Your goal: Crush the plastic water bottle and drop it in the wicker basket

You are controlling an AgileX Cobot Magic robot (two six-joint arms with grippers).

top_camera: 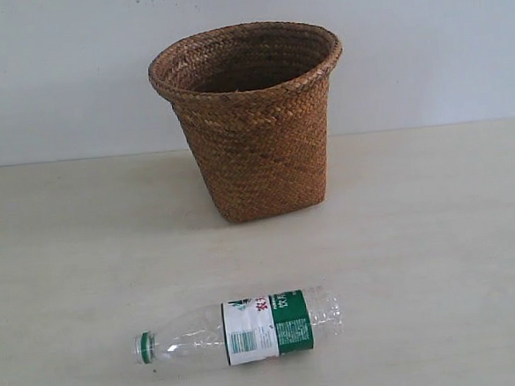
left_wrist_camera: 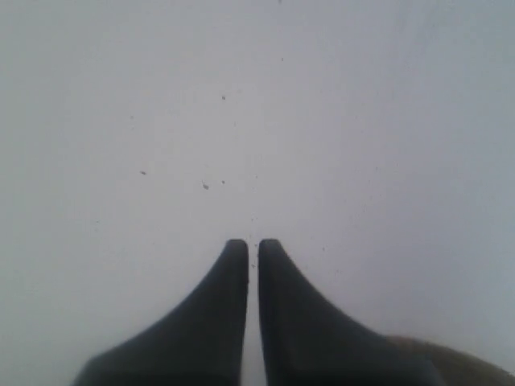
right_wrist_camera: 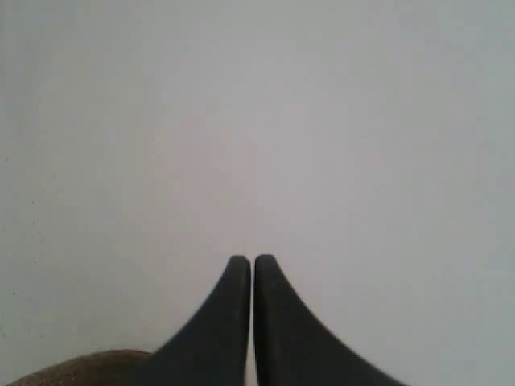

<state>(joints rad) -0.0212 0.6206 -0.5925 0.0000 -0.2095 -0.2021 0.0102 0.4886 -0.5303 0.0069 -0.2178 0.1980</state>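
The plastic water bottle (top_camera: 241, 330) lies on its side near the table's front edge, green cap to the left, uncrushed. Behind it, upright at the table's middle back, stands the wicker basket (top_camera: 250, 114). Neither arm shows in the exterior view. In the left wrist view my left gripper (left_wrist_camera: 253, 244) is shut, facing a plain white wall, with a brown sliver of the basket (left_wrist_camera: 459, 363) at one corner. My right gripper (right_wrist_camera: 252, 260) is shut too, holding nothing, and a bit of the basket (right_wrist_camera: 80, 368) shows at a corner.
A pale wooden table (top_camera: 439, 260) carries both things, and a white wall (top_camera: 55, 75) rises behind it.
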